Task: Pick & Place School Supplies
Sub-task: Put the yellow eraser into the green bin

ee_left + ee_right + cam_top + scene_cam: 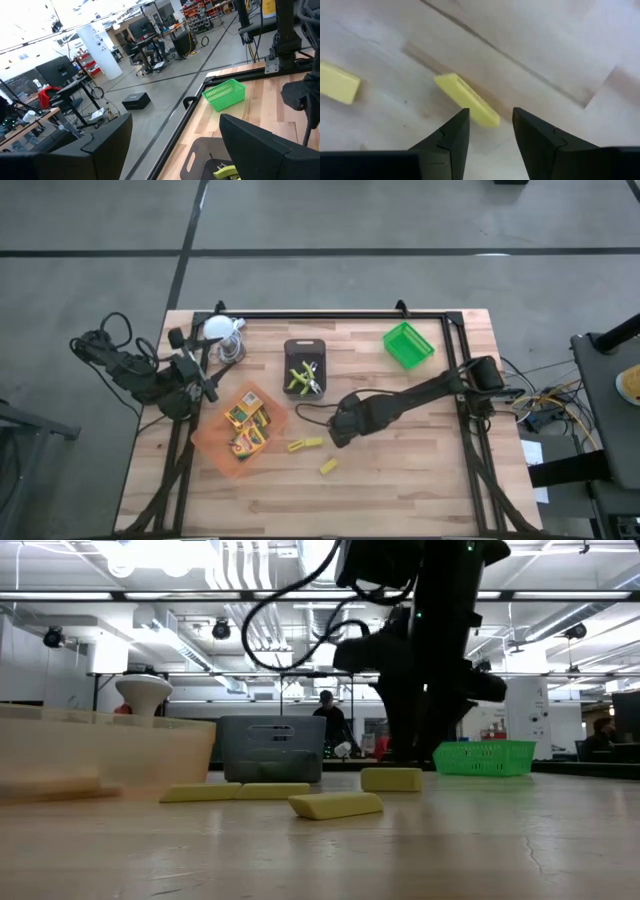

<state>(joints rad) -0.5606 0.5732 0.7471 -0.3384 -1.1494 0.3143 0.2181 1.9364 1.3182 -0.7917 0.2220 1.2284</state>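
Observation:
Short yellow sticks (305, 444) (328, 466) lie flat on the wooden table near its middle. In the low view several sticks (335, 805) lie in a loose row. My right gripper (337, 432) hovers over them, open. In the right wrist view its fingers stand just short of one stick (467, 100), and another stick (337, 82) lies farther off. Yellow-green crayon boxes (247, 425) sit in the orange tray (215, 448). Lime-handled pliers (303, 377) lie in the black tray (305, 346). My left gripper (175, 160) waits open at the table's left side.
A green basket (408, 345) stands toward the far right. A white-topped metal object (222, 330) stands at the far left corner. A black frame rail (330, 315) runs along the far edge. Bare wood lies toward the near edge and the right.

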